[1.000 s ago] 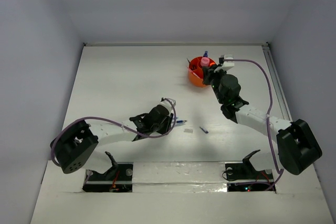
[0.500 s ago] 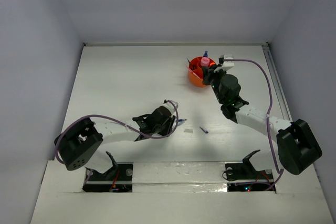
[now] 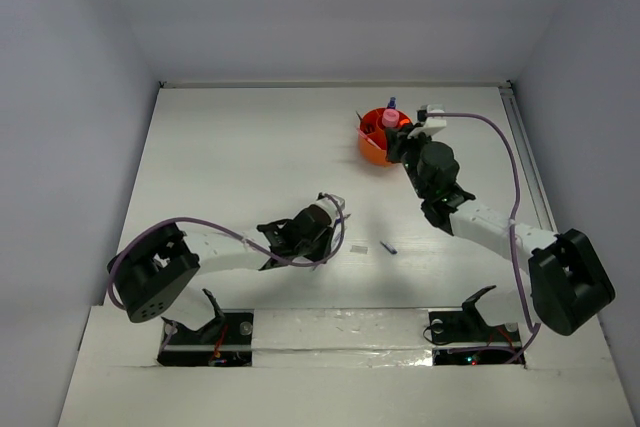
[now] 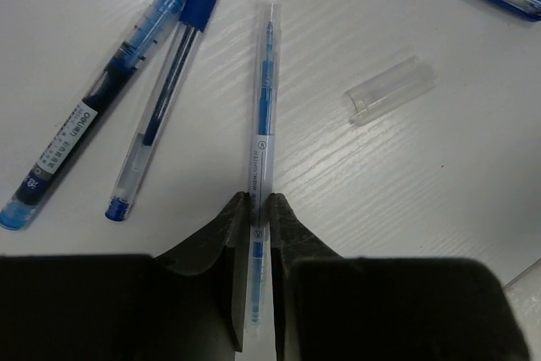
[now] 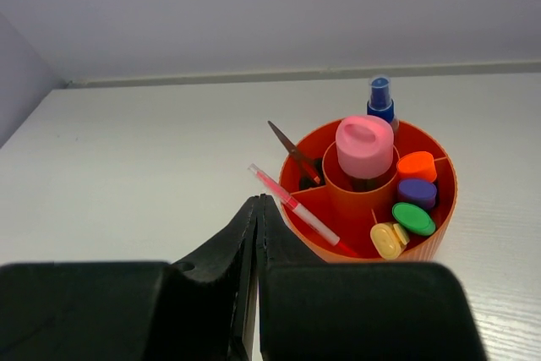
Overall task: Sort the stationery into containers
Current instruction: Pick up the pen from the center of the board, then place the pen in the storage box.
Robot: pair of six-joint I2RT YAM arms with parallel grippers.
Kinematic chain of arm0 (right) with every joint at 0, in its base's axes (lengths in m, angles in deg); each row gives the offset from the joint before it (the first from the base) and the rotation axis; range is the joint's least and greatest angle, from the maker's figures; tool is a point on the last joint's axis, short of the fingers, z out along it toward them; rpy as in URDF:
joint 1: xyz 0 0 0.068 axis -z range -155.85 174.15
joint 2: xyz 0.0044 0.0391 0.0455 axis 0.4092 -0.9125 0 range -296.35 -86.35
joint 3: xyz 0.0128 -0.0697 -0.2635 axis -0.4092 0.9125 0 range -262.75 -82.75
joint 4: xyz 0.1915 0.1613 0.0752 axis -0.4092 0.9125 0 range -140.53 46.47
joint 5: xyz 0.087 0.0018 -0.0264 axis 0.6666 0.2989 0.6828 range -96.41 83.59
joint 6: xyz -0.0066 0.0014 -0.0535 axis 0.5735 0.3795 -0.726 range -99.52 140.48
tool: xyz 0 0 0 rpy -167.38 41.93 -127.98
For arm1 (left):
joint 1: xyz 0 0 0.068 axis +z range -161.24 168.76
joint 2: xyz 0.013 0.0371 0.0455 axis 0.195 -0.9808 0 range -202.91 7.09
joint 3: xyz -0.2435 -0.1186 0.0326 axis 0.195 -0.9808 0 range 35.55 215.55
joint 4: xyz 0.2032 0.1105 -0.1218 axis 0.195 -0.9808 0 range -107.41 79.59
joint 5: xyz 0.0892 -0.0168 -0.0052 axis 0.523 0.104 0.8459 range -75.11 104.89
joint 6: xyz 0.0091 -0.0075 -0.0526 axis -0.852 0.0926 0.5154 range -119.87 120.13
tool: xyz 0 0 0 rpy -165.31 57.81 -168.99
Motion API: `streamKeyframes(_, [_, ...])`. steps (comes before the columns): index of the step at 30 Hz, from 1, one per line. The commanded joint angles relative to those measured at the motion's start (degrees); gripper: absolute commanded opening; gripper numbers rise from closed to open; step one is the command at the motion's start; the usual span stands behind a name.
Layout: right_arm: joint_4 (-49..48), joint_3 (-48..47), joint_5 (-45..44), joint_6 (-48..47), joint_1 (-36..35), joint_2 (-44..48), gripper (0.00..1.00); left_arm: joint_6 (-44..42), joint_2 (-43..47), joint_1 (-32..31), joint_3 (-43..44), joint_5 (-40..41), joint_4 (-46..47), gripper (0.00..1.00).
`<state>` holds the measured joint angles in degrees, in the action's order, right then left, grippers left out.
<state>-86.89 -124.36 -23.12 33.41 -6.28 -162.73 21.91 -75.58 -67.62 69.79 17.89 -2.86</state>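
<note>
left tool [image 4: 255, 209] clamps the middle of a thin blue pen [image 4: 264, 99] lying on the worktop [image 4: 406, 209], likely to lift it; right tool [image 5: 255, 209], pinched together empty, hovers beside the orange tub [image 5: 446, 196].

High overhead and close right-wrist views share tub [image 3: 372, 155].

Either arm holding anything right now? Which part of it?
Left gripper pinches the thin clear-barrelled blue pen near its middle, tip pointing away. Right gripper: jaws shut, nothing held.
</note>
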Motion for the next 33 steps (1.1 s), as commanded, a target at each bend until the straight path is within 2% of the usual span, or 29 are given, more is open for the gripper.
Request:
streamKeyframes(1, [0.1,-0.1,0.4,1.0,0.2,3.5,0.07,1.1,-0.3,-1.1,0.9,-1.6,-1.6,0.0])
streamKeyframes(6, [5.2,-1.2,0.8,2.7,0.2,6.1,0.16,1.4,2.2,-1.6,0.6,-2.3,-1.1,0.0])
streamKeyframes(12, [15.6,-2.5,5.4,7.6,0.2,8.5,0.33,2.2,10.0,-1.6,1.3,-5.3,1.8,0.0])
streamKeyframes(16, [22.4,-2.8,14.7,10.1,0.2,10.0,0.52,3.4,15.1,-1.6,1.4,-5.9,5.2,0.0])
streamKeyframes(17, [23.4,-2.5,16.9,11.3,0.2,10.3,0.61,3.8,15.7,-1.6,1.4,-5.6,7.1,0.0])
streamKeyframes(18, [25.2,-2.4,19.8,12.0,0.2,10.6,0.65,4.7,16.2,-1.6,1.3,-5.0,8.1,0.0])
streamKeyframes(22, [25.0,0.9,29.4,15.7,0.2,14.5,0.84,5.7,16.9,-1.1,1.7,-4.0,11.3,0.0])
streamKeyframes(28, [25.9,4.1,33.3,18.3,-0.3,16.9,0.89,7.3,18.8,-0.6,1.2,0.2,13.9,0.0])
streamKeyframes(33, [24.2,5.6,35.4,20.9,-0.3,15.1,0.85,8.1,20.4,-0.6,0.5,3.6,15.0,0.0])
